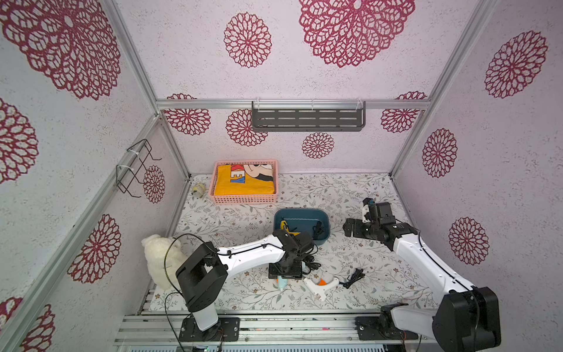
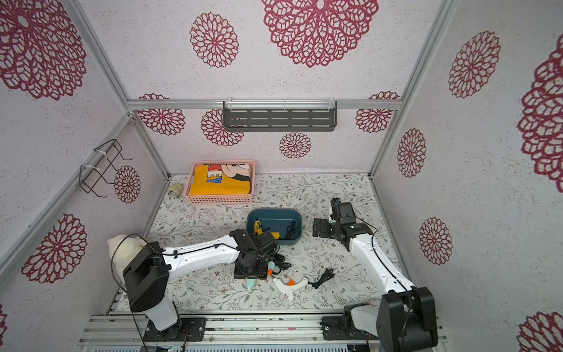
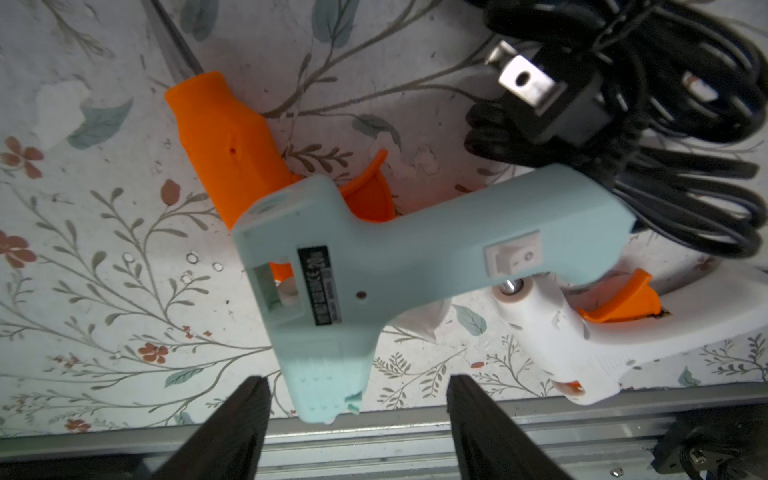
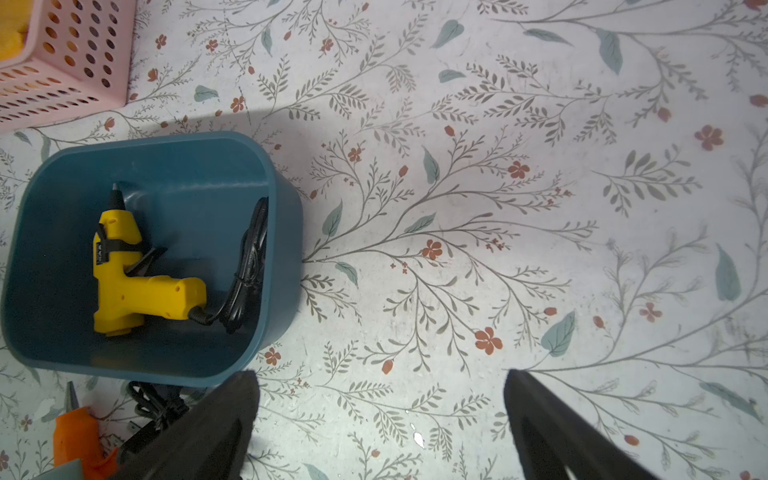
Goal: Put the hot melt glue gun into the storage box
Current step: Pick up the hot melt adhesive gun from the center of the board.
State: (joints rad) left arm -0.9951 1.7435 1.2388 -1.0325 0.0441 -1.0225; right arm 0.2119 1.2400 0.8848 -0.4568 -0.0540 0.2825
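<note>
The left gripper (image 3: pixel 357 384) stood open. Its two dark fingers (image 3: pixel 245 415) straddled the rear end of the mint glue gun (image 3: pixel 374 257) with a gap on each side, gripping nothing. Only the fingertips showed in the wrist view. In both top views the wrist covered the jaws and most of the gun, leaving its rear end (image 1: pixel 281 284) poking out toward the table's front edge. The gun's label was too blurred to read.

The gun lay flat on the floral table (image 3: pixel 104 270), its orange nozzle pointing away from the fingers. Its handle reached toward a bundled black cord (image 3: pixel 665 145) with its plug. Just beside the handle lay a white glue gun (image 3: pixel 561 332), partly cut off by the frame edge; whether the two touched could not be told.

The storage box (image 4: pixel 282 216) sat farther back, apart from the mint gun, and held a yellow glue gun (image 4: pixel 124 274) with its cord. The right gripper (image 4: pixel 380 384) hung wide open and empty over bare table beside the box. A pink basket (image 1: pixel 243 199) stood behind.
</note>
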